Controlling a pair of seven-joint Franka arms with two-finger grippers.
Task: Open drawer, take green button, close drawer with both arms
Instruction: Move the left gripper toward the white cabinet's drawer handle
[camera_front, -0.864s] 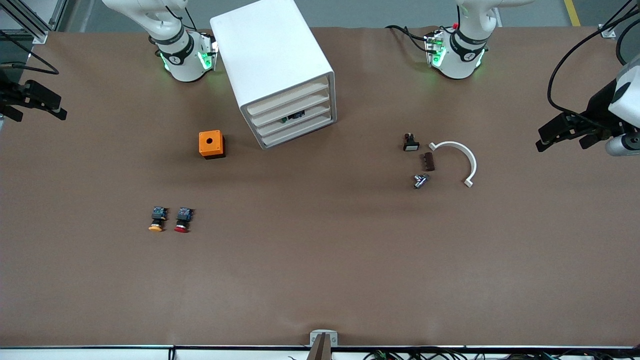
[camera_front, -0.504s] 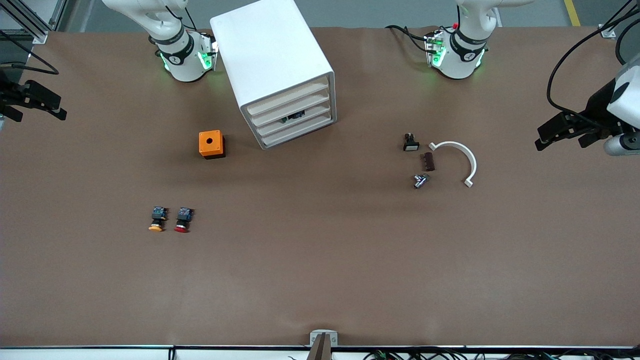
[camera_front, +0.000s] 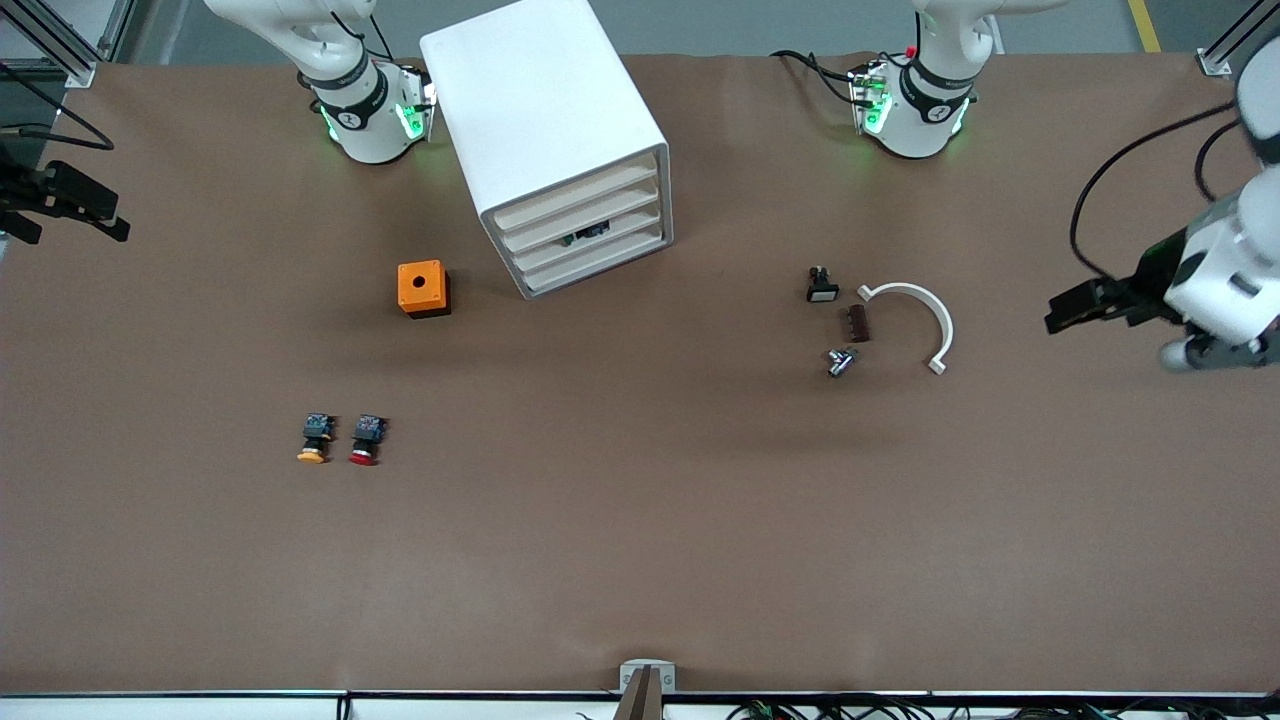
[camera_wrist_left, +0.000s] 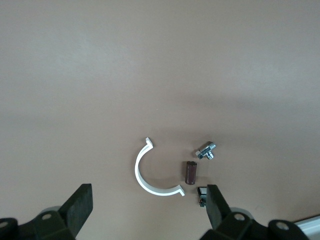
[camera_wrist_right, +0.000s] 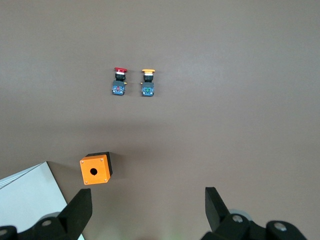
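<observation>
We see the drawer (camera_front: 588, 235) shut in the cabinet (camera_front: 545, 130) while the left gripper (camera_front: 1075, 312) and right gripper (camera_front: 70, 205), both spread and empty, hover at the table's (camera_front: 640, 520) 2 ends.

Random bits on the table: orange box (camera_front: 423, 288), yellow button (camera_front: 314, 439) beside red button (camera_front: 365, 440), white clip (camera_front: 915, 321), brown block (camera_front: 857, 323), metal screw (camera_front: 841, 361).

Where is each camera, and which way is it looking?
Front view: high across the table, facing both arms; left end effector and right end effector show.
Left wrist view: on that wrist, looking down at the white clip.
Right wrist view: on that wrist, looking down at the orange box.
Shared: orange box, white clip.
</observation>
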